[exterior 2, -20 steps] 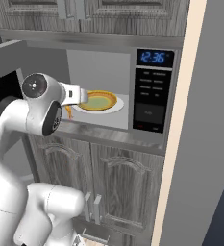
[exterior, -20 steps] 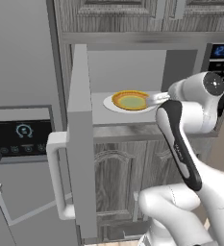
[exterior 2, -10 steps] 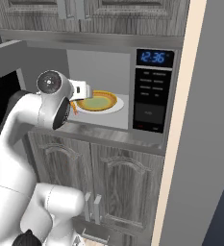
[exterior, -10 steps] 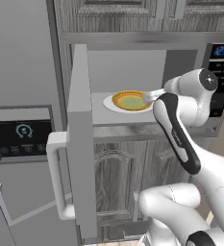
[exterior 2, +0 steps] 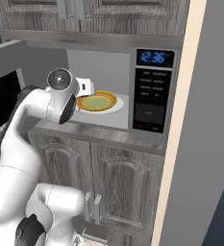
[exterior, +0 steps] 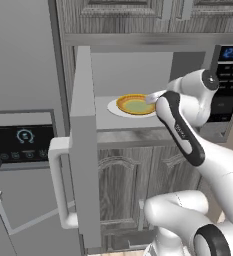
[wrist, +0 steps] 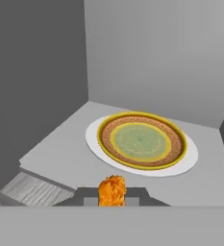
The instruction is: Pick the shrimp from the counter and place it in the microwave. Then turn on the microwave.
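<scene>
**Shrimp carried to the microwave mouth, release still to come**

In the hand view the gripper [wrist: 112,198] is clamped tight on the shrimp [wrist: 112,190], an orange lump pinched between the two dark tips at the front edge of the microwave [exterior 2: 152,91] floor. Just beyond it, in the middle of the floor, lies a white plate [wrist: 190,156] carrying a yellow bowl [wrist: 141,140]. The door [exterior: 84,145] stands swung wide to the left.

The step in hand is the placing. From the base views the hand seems to be at the front opening, though the arm hides most of it. Next move, as I judge it: reach in over the bowl or bare floor, part the jaws, draw back, shut the door, then press the keypad [exterior 2: 151,98] at the right.
</scene>
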